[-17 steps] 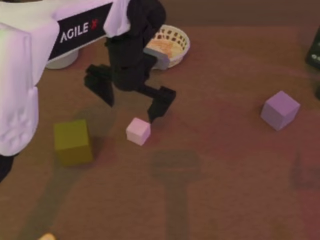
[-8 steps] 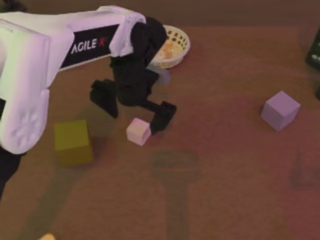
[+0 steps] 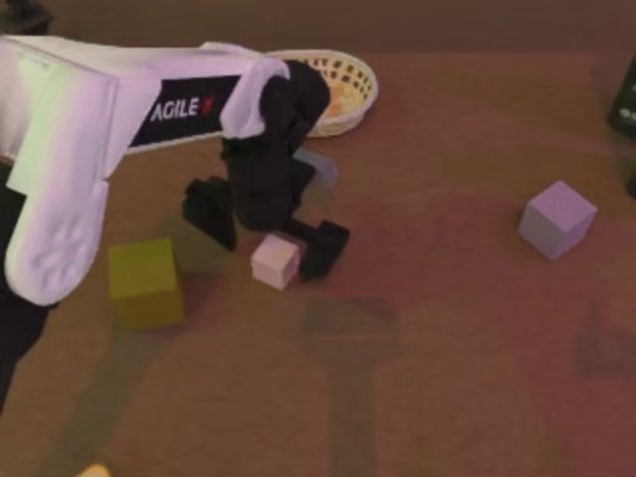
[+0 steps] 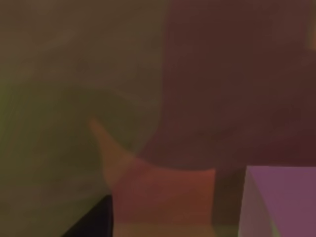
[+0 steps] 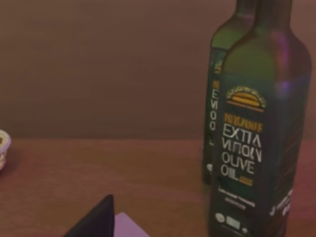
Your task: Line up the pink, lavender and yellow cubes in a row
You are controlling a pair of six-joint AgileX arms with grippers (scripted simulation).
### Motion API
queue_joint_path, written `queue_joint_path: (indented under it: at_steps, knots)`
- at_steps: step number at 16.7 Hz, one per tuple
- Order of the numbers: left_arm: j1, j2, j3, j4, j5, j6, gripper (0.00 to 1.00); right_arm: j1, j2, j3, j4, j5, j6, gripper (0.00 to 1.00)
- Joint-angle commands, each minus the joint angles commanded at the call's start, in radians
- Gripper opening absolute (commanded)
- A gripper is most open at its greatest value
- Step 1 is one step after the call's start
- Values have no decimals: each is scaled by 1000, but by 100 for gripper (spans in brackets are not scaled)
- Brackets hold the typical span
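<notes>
Left gripper [image 3: 268, 231], fingers spread wide, straddles the small pale pink matte cube [image 3: 274, 261] without gripping; mustard-yellow cube [image 3: 145, 282] at nine o'clock, lavender cube [image 3: 556, 219] at three.

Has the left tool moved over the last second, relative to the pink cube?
Yes. The left tool has come down and shifted slightly toward the pink cube, so its open fingers now straddle the pink cube, which has stayed put.

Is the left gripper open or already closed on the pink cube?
Open: the left gripper has one finger on each side of the pink cube, with gaps visible.
</notes>
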State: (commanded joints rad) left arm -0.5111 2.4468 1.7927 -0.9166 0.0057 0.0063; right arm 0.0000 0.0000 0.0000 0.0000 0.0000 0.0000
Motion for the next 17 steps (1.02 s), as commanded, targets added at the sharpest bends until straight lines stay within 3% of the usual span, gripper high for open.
queue_joint_path:
  at_steps: [13,17]
  knots:
    - [0,0,0,0,0,0,2,0,0,0,0,0,0,100]
    - [0,0,0,0,0,0,0,0,0,0,0,0,0,100]
